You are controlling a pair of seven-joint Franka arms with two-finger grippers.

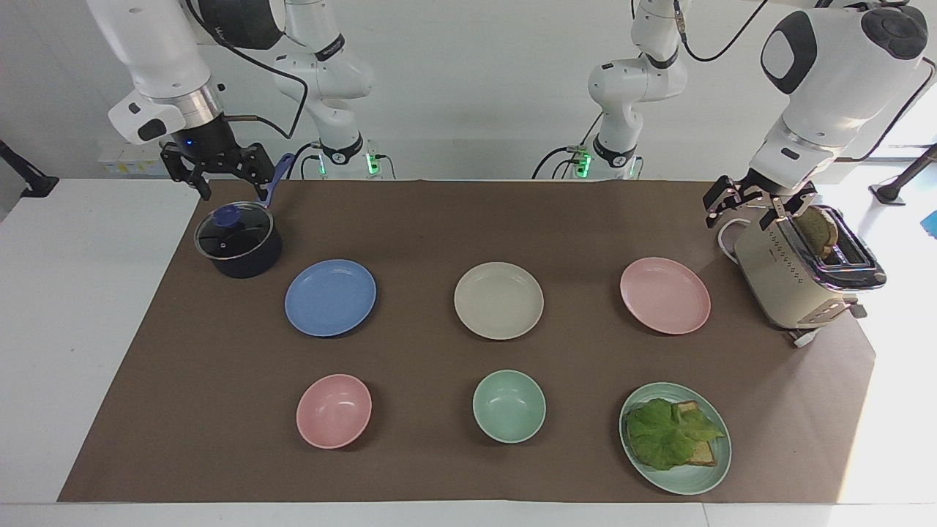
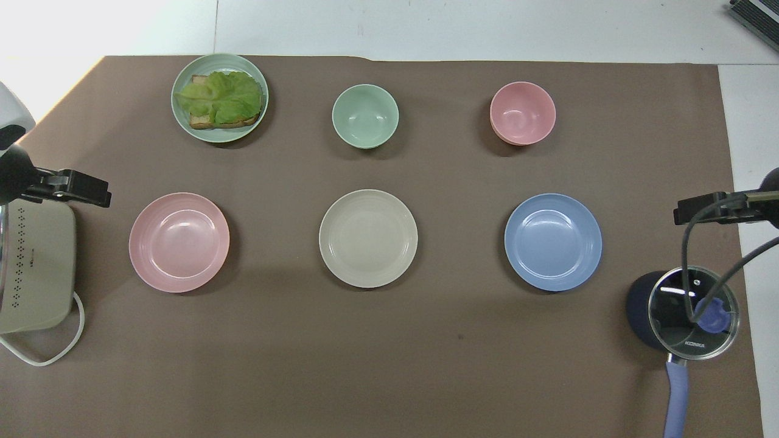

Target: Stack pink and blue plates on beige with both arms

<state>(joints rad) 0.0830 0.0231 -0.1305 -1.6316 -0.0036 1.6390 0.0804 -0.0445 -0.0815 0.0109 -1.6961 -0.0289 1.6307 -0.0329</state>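
Three equal plates lie in a row across the brown mat: the blue plate (image 1: 330,297) (image 2: 552,241) toward the right arm's end, the beige plate (image 1: 498,300) (image 2: 368,238) in the middle, and the pink plate (image 1: 665,295) (image 2: 179,242) toward the left arm's end. All three are bare and well apart. My right gripper (image 1: 233,189) (image 2: 700,210) hangs open and holds nothing, in the air near a dark pot. My left gripper (image 1: 743,212) (image 2: 73,188) is open too, in the air over a toaster's edge, touching no plate.
A lidded dark pot (image 1: 238,240) stands beside the blue plate, and a cream toaster (image 1: 783,282) holding bread stands beside the pink plate. Farther from the robots lie a pink bowl (image 1: 334,410), a green bowl (image 1: 509,405) and a green plate (image 1: 714,468) with a lettuce sandwich.
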